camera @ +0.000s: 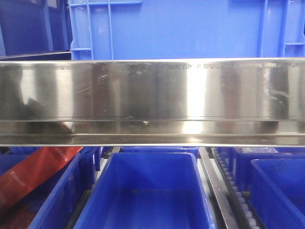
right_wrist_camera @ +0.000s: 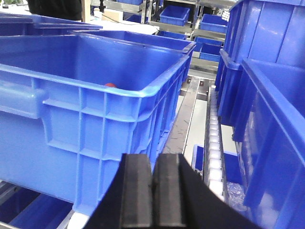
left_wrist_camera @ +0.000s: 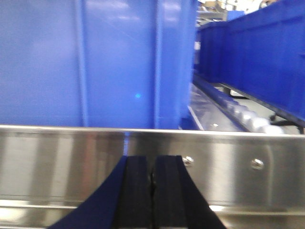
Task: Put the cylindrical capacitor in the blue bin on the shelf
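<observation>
Capacitor unseen; left gripper (left_wrist_camera: 152, 179) and right gripper (right_wrist_camera: 152, 183) both pressed closed, facing blue bin (right_wrist_camera: 95, 119).

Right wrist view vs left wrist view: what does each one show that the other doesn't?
Right wrist only: the open top of a large blue bin seen from above its rim, with a small red-brown thing just showing over the near wall; too little shows to identify it.

Left wrist only: the shelf's steel front rail with two rivets, filling the lower frame, and a blue bin wall behind it.

Both: closed black pads, right gripper and left gripper, nothing visibly held, blue bins, and roller tracks alongside.
</observation>
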You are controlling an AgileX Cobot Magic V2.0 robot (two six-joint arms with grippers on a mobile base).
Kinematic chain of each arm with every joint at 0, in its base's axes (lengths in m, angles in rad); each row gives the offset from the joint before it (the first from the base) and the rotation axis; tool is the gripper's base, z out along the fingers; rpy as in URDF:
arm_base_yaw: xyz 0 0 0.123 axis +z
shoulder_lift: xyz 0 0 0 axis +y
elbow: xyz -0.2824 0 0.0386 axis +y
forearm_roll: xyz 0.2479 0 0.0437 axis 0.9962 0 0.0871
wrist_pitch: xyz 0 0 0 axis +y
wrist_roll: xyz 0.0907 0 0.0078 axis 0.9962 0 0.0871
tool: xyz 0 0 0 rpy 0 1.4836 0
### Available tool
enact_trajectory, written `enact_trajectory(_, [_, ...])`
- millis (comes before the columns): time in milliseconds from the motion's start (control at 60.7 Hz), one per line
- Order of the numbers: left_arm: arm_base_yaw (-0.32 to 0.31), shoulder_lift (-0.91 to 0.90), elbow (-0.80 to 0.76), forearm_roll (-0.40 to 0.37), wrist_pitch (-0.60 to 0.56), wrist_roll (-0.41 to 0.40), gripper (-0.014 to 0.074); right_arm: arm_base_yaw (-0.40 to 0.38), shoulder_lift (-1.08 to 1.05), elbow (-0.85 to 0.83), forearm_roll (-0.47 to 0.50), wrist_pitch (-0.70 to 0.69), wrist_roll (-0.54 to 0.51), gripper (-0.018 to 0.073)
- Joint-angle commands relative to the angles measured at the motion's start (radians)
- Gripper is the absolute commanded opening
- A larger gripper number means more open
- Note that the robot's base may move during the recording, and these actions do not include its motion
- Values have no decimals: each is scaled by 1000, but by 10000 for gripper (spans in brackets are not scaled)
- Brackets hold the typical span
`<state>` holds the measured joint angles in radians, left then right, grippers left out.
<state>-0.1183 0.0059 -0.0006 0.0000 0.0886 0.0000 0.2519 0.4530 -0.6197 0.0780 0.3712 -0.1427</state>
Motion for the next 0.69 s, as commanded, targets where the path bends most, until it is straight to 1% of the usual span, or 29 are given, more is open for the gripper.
enact_trajectory(0, [-15,-6,1,-6,-2,0,-111,-7,-7,5,-5,-24,-2,-161])
enact_trajectory(675, [-14,-6,1,-6,-6,0,-111,-7,-7,5,-5,-26,-2,-161])
